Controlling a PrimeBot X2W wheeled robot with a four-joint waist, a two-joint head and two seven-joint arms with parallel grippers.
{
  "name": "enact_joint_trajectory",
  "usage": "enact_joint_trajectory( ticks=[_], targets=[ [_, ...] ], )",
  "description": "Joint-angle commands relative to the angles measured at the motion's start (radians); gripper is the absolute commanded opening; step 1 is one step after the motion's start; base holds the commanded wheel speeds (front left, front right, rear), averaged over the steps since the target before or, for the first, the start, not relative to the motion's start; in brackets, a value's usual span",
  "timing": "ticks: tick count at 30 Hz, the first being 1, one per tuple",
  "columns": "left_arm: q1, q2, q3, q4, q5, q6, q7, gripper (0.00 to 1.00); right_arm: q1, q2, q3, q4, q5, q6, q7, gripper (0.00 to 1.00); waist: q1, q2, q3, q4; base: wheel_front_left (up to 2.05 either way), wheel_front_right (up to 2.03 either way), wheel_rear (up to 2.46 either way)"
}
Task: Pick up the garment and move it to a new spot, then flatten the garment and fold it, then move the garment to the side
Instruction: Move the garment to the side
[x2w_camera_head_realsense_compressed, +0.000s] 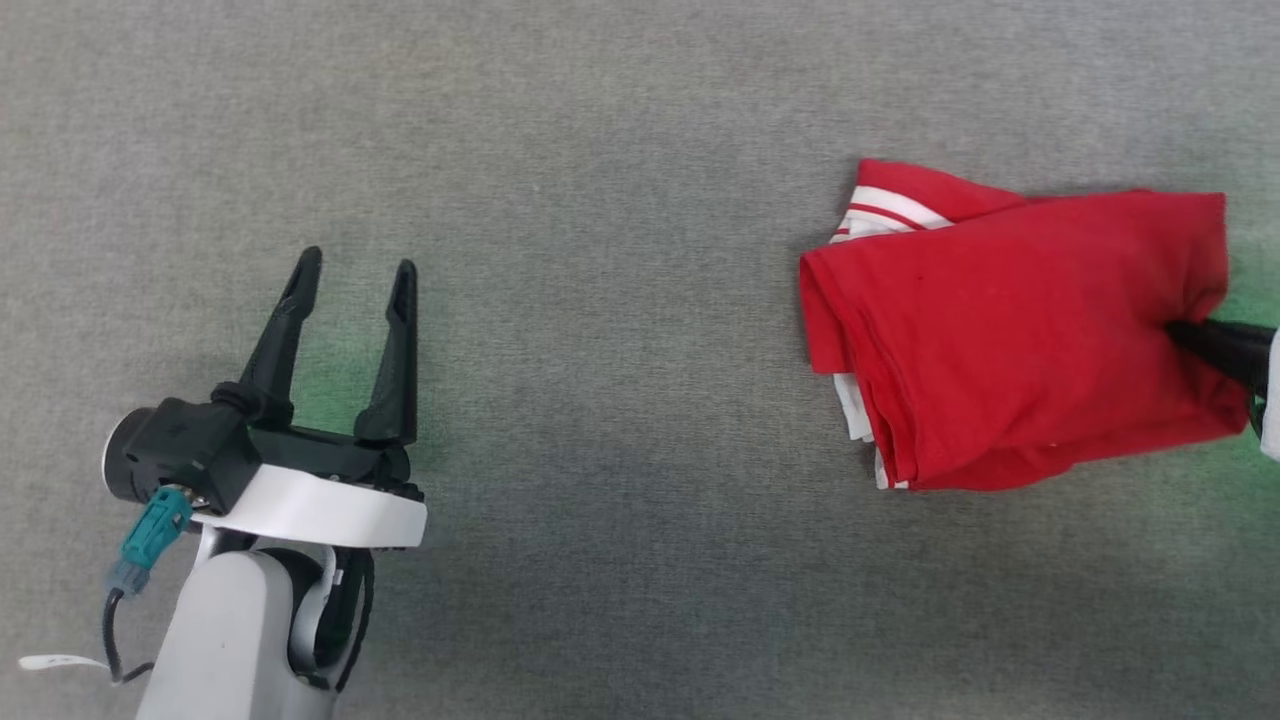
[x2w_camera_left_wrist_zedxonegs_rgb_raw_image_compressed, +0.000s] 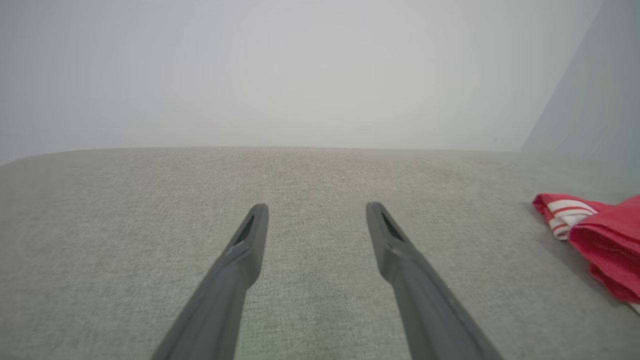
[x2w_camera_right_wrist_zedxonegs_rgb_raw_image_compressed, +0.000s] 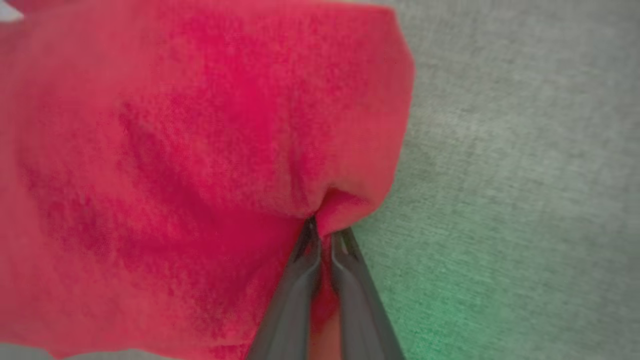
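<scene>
- Your right pincer (x2w_camera_right_wrist_zedxonegs_rgb_raw_image_compressed: 322, 231) is pressed together on a fold of red cloth at the edge of the garment (x2w_camera_right_wrist_zedxonegs_rgb_raw_image_compressed: 175, 150). A small nub of fabric bulges just past the tips of its two dark fingers (x2w_camera_right_wrist_zedxonegs_rgb_raw_image_compressed: 295, 290).
- In the head view, that pincer (x2w_camera_head_realsense_compressed: 1195, 335) comes in from the right border with its tip sunk into the nearest side of the garment (x2w_camera_head_realsense_compressed: 1020, 330).
- From the pinch, the garment spreads away as a folded, roughly rectangular red bundle lying on the grey table (x2w_camera_head_realsense_compressed: 620, 120).
- At the end farthest from the right pincer you see stacked layers. White edges peek out at one corner, and red-and-white striped trim (x2w_camera_head_realsense_compressed: 885, 212) shows at the other.
- A green glow tints the table right beside the pinch.
- Your left pincer (x2w_camera_head_realsense_compressed: 355, 275) is spread wide with nothing between its fingers. It is well apart from the garment, above bare table.
- Looking along the left pincer (x2w_camera_left_wrist_zedxonegs_rgb_raw_image_compressed: 317, 215) in its wrist view, you find the garment (x2w_camera_left_wrist_zedxonegs_rgb_raw_image_compressed: 607, 245) off to its right, striped trim (x2w_camera_left_wrist_zedxonegs_rgb_raw_image_compressed: 567, 212) at the near end of the bundle.
</scene>
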Motion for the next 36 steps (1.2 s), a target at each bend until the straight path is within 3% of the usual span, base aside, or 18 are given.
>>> enact_joint_trajectory(
  ticks=[1, 9, 17, 25, 36],
  targets=[
    [-0.010, 0.009, -0.003, -0.005, 0.005, 0.001, -0.005, 1.00, 0.011, 0.011, -0.005, 0.014, -0.010, -0.001, -0.016, 0.00, 0.0000, 0.0000, -0.007, -0.015, 0.00, 0.00, 0.00],
    [-0.056, 0.059, -0.063, -0.038, 0.023, 0.001, -0.005, 1.00, 0.037, -0.015, -0.197, 0.041, -0.027, -0.002, -0.127, 0.00, 0.0000, 0.0000, 0.008, -0.111, 0.00, 0.00, 0.00],
    [-0.218, 0.132, -0.162, -0.057, 0.020, 0.001, -0.005, 1.00, 0.048, -0.054, -0.396, 0.130, -0.094, -0.001, -0.297, 0.00, 0.0000, 0.0000, 0.090, -0.192, 0.00, 0.00, 0.00],
    [-0.426, 0.196, -0.242, -0.072, 0.014, 0.001, -0.005, 1.00, -0.083, -0.086, -0.445, 0.328, -0.167, -0.001, -0.453, 0.00, 0.0000, 0.0000, 0.210, -0.220, 0.00, 0.00, 0.00],
    [-0.581, 0.222, -0.294, -0.083, 0.009, 0.001, -0.005, 1.00, -0.289, -0.110, -0.432, 0.574, -0.293, -0.001, -0.589, 0.00, 0.0000, 0.0000, 0.287, -0.217, 0.00, 0.00, 0.00]
  ],
)
